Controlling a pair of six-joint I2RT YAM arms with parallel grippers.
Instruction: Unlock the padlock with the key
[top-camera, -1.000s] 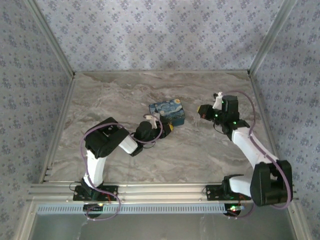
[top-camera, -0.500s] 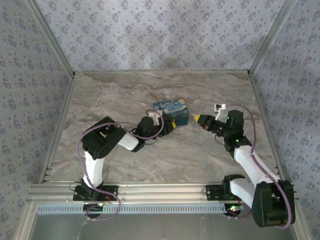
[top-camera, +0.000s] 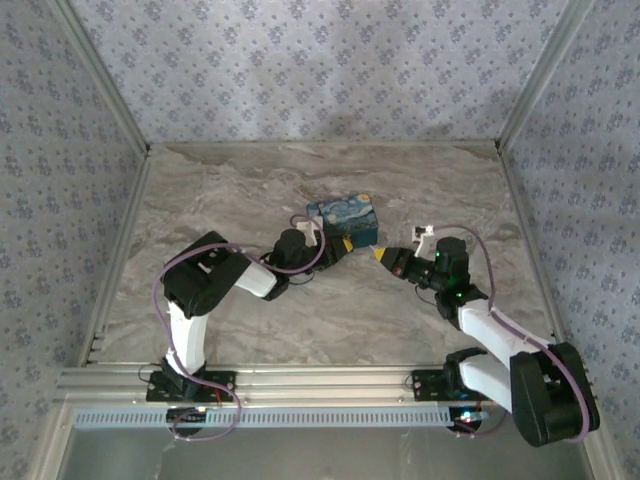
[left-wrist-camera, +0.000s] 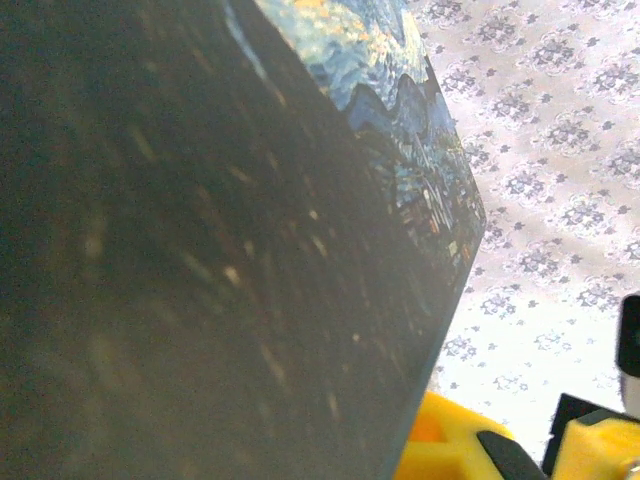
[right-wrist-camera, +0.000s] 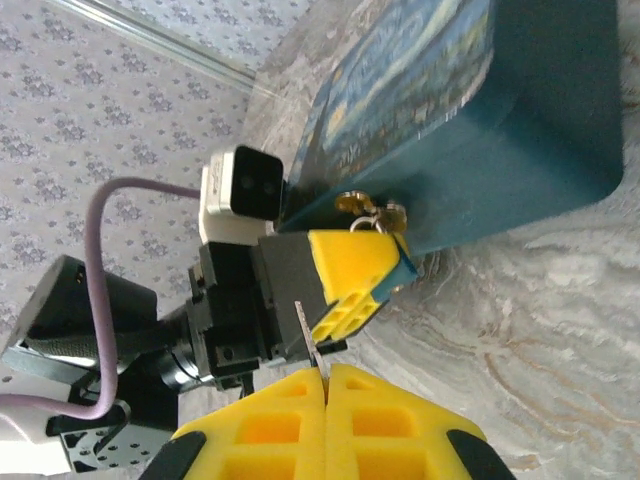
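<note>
Key blade toward left gripper

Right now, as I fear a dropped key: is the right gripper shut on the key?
Yes, the right gripper has its yellow fingers pressed on the key, thin blade poking out.

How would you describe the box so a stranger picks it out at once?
Start at the marble-patterned table: near its middle, just behind the left gripper's fingers, sits a book-shaped box. Its swirling blue-and-yellow night-sky print sets it apart from the plain black-and-yellow grippers.
</note>
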